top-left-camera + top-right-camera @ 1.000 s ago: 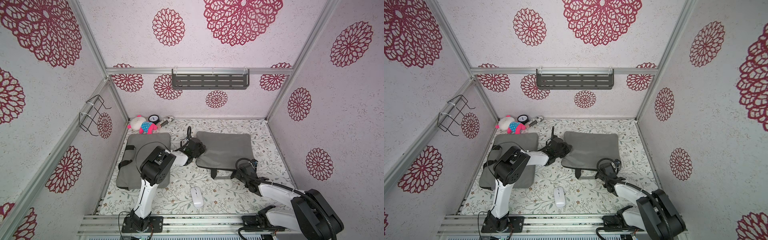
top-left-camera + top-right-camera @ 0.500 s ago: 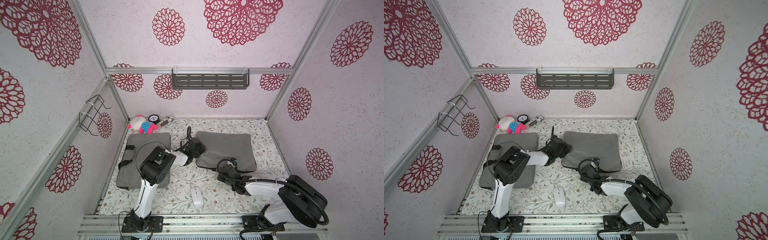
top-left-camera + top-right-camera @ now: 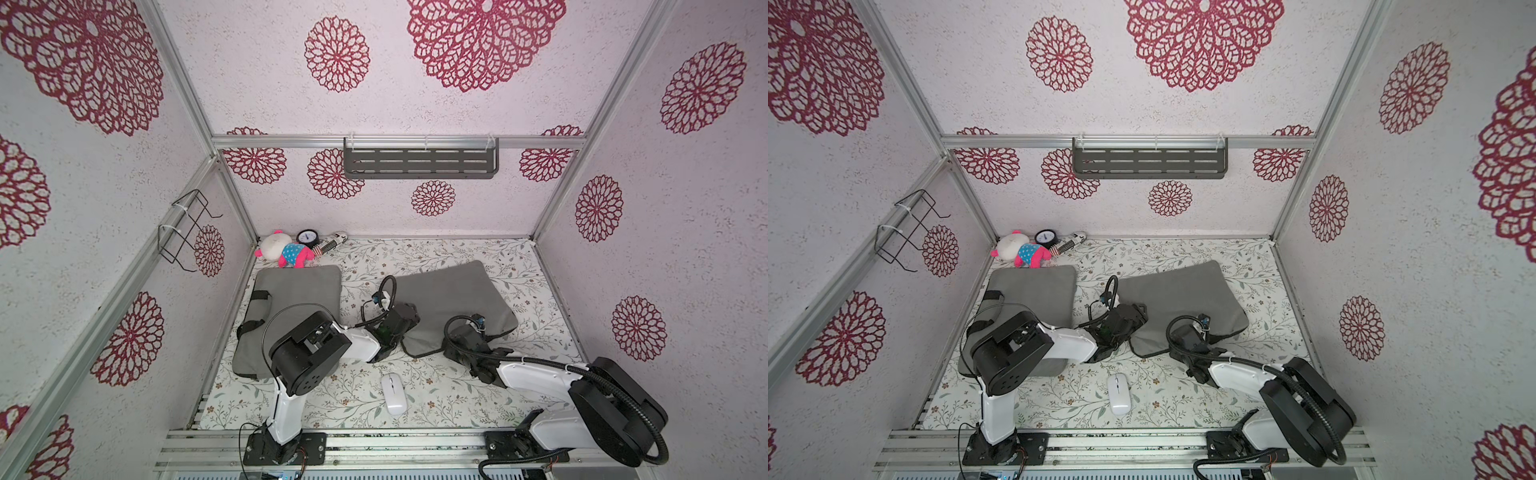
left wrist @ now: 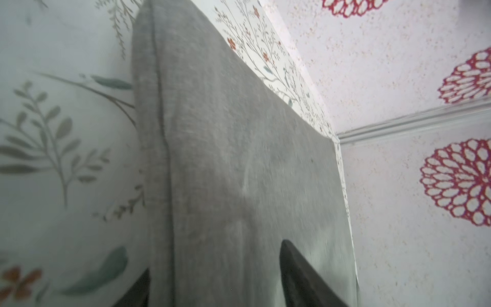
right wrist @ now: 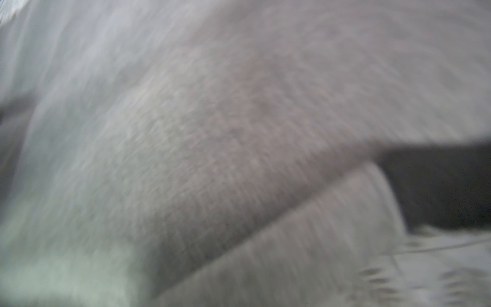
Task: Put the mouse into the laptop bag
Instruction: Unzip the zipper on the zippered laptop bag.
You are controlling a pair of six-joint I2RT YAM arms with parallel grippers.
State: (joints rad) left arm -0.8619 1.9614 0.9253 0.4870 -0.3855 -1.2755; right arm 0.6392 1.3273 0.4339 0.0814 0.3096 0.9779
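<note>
The white mouse (image 3: 393,394) (image 3: 1119,394) lies on the floral table near the front edge, apart from both grippers. The grey laptop bag (image 3: 453,297) (image 3: 1179,297) lies flat behind it. My left gripper (image 3: 409,311) (image 4: 215,259) is at the bag's near left corner, open, with the bag's seamed edge (image 4: 159,148) between its dark fingers (image 4: 295,268). My right gripper (image 3: 467,329) is at the bag's near edge. Its wrist view is blurred grey fabric (image 5: 239,119) and its fingers do not show.
A second grey bag with black handles (image 3: 297,299) lies at the left under the left arm. A plush toy (image 3: 286,251), a small clock (image 3: 308,238) and a toy car (image 3: 332,242) sit in the back left corner. A metal rail (image 3: 374,440) borders the front.
My left gripper has opened at the bag's corner. My right arm has moved slightly left along the bag's near edge.
</note>
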